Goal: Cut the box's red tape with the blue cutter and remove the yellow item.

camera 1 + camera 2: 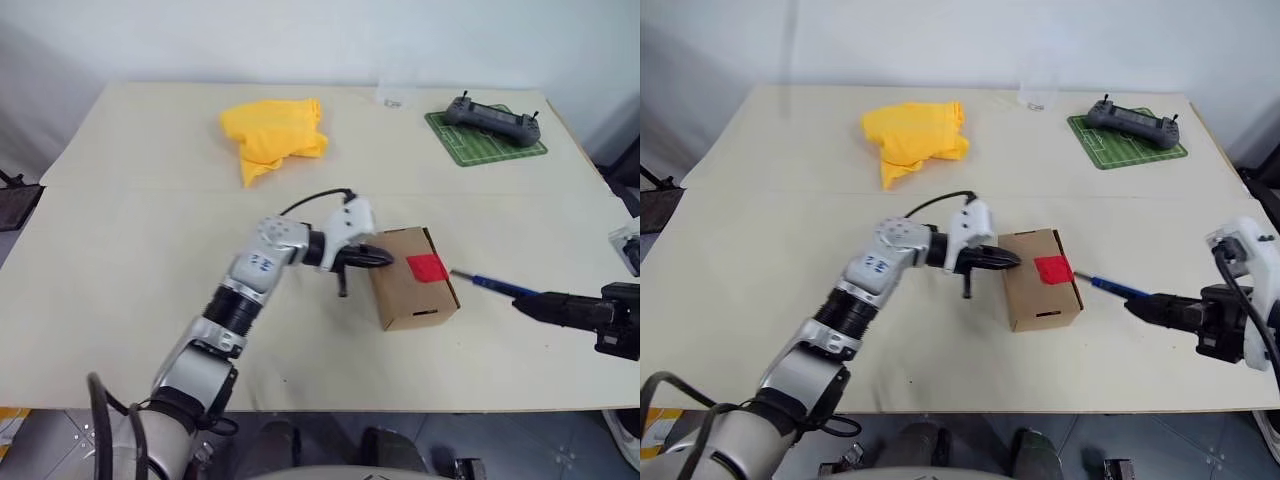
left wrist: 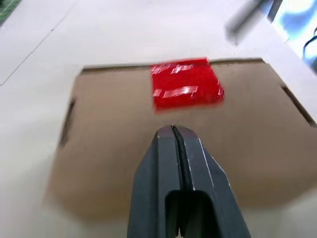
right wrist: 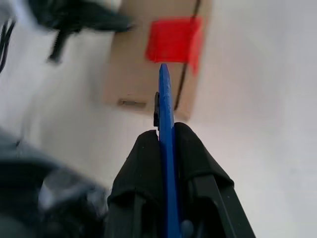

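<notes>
The brown box (image 1: pixel 410 290) stands in the middle of the table with the red tape (image 1: pixel 427 267) on its top right edge. My left gripper (image 1: pixel 386 260) is shut and empty, its tips over the box's left top edge, and the tape lies just beyond it in the left wrist view (image 2: pixel 185 85). My right gripper (image 1: pixel 520 302) is shut on the blue cutter (image 1: pixel 492 285) to the right of the box. The cutter's tip points at the tape (image 3: pixel 173 39); I cannot tell whether it touches. The yellow item is in plain view.
A crumpled yellow cloth (image 1: pixel 272 132) lies at the back of the table. A green mat (image 1: pixel 462 146) with a grey controller (image 1: pixel 493 117) sits at the back right. A small clear object (image 1: pixel 392 101) lies near the far edge.
</notes>
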Controlling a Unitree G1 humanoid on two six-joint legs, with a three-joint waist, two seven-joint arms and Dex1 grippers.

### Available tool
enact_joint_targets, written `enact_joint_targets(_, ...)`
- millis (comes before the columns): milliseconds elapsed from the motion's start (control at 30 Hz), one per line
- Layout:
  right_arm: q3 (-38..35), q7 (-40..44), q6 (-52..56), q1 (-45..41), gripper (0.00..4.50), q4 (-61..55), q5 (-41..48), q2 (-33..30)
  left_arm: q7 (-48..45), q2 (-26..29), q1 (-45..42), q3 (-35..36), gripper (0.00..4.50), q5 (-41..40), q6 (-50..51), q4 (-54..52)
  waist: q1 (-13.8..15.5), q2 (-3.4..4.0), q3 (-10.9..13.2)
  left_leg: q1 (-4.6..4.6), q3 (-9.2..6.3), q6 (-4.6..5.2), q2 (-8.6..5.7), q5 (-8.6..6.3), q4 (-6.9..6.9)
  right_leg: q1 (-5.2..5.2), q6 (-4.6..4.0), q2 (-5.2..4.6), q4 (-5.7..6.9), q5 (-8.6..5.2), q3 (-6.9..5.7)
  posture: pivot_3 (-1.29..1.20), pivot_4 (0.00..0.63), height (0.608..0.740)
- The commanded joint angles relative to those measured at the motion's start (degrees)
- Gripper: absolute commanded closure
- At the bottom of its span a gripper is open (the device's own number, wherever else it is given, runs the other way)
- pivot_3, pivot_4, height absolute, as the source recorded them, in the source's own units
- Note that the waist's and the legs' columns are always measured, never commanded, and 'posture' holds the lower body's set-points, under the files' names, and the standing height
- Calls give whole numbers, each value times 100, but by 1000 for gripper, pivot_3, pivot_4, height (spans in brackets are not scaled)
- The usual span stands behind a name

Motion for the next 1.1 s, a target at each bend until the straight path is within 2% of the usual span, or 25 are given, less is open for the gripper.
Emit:
enact_joint_targets(33, 173, 134, -779, -421, 4416, -150, -589, 904, -485, 193, 43, 358, 4500, -513, -248, -326, -1, -2, 4, 0, 4, 0, -1, 0, 0, 1, 3, 1, 0, 1, -4, 0, 150, 740)
enact_joint_targets(133, 959, 726, -1634, -889, 4416, -48, -2135, 2071, -691, 617, 146, 769, 4500, -835, -188, -513, 5, -12, 11, 4, 28, -9, -2, 8, 3, 15, 9, 6, -3, 5, -13, 0, 150, 740)
enact_joint_targets(267, 2307, 1152, -3017, -1387, 4416, 949, -4982, 2674, -678, 1104, 546, 1148, 4500, -1056, -167, -817, -77, 15, 17, 11, 56, -3, -2, 17, -1, 6, 9, 2, 3, 5, 21, 0, 150, 740)
enact_joint_targets(333, 2793, 1156, -3609, -1717, 4416, 1644, -6001, 2966, -652, 1397, 934, 1294, 4500, -1050, -211, -1053, -160, 21, 16, 21, 72, -1, -7, 18, -3, 6, 11, 3, 7, 6, 31, 0, 150, 740)
enact_joint_targets(367, 3004, 1262, -3784, -1817, 4416, 1887, -6389, 3022, -645, 1515, 1140, 1357, 4500, -1081, -186, -1215, -186, 29, 16, 25, 75, -1, -6, 18, -6, 2, 12, 2, 12, 6, 38, 0, 150, 740)
enact_joint_targets(467, 3267, 1965, -3769, -1884, 4416, 2202, -6659, 3134, -420, 1713, 1818, 1615, 4500, -1263, 44, -1793, -258, 45, 24, 28, 76, -6, 1, 20, -16, -9, 11, 5, 28, 6, 40, 0, 150, 740)
enact_joint_targets(500, 3258, 2089, -3768, -1898, 3701, 2286, -6711, 3179, -315, 1760, 2077, 1706, 4500, -1305, 88, -1983, -280, 47, 24, 27, 74, -10, 6, 23, -18, -14, 10, 6, 35, 5, 37, 0, 150, 740)
enact_joint_targets(633, 3130, 2299, -3803, -1900, 2453, 2205, -6985, 3249, -51, 2035, 2794, 1934, 4500, -1196, -30, -2250, -281, 50, 26, 29, 73, -11, 13, 23, -27, -16, 10, 5, 34, 5, 41, 0, 150, 740)
enact_joint_targets(700, 2761, 2983, -4056, -1633, 1673, 1942, -6982, 2993, 214, 2056, 3158, 2026, 4500, -1209, 12, -2553, -255, 60, 32, 30, 75, -11, 14, 23, -23, -12, 10, 2, 32, 5, 43, 0, 150, 740)
enact_joint_targets(733, 2527, 3329, -4096, -1527, 1430, 1803, -6838, 2903, 331, 2063, 3271, 2041, 4500, -1199, 48, -2665, -234, 73, 38, 29, 74, -11, 16, 23, -22, -11, 10, 0, 29, 5, 47, 0, 150, 740)
enact_joint_targets(800, 2191, 3726, -3970, -1431, 730, 1605, -6553, 2802, 471, 2069, 3354, 2040, 4500, -1196, 104, -2772, -201, 77, 42, 31, 74, -8, 13, 23, -20, -5, 13, -4, 24, 6, 57, 0, 150, 740)
enact_joint_targets(933, 1780, 4271, -3232, -1338, 730, 1193, -5903, 2502, 673, 2026, 3359, 1891, 4500, -1219, 300, -2980, -203, 77, 42, 39, 69, -7, 17, 23, -16, 1, 13, -1, 22, 7, 66, 0, 150, 740)
enact_joint_targets(1000, 2025, 4255, -3093, -1633, 1142, 954, -5894, 2442, 760, 1960, 3319, 1618, 4500, -1146, 510, -3110, -218, 75, 42, 51, 57, -7, 20, 23, -18, 8, 12, 2, 25, 7, 70, 0, 150, 740)
enact_joint_targets(1100, 3009, 3867, -3293, -2442, 2024, 845, -6736, 2623, 888, 1812, 3223, 1175, 4500, -1016, 737, -3200, -274, 76, 43, 62, 57, -7, 16, 23, -18, 9, 12, 0, 26, 7, 86, 0, 150, 740)
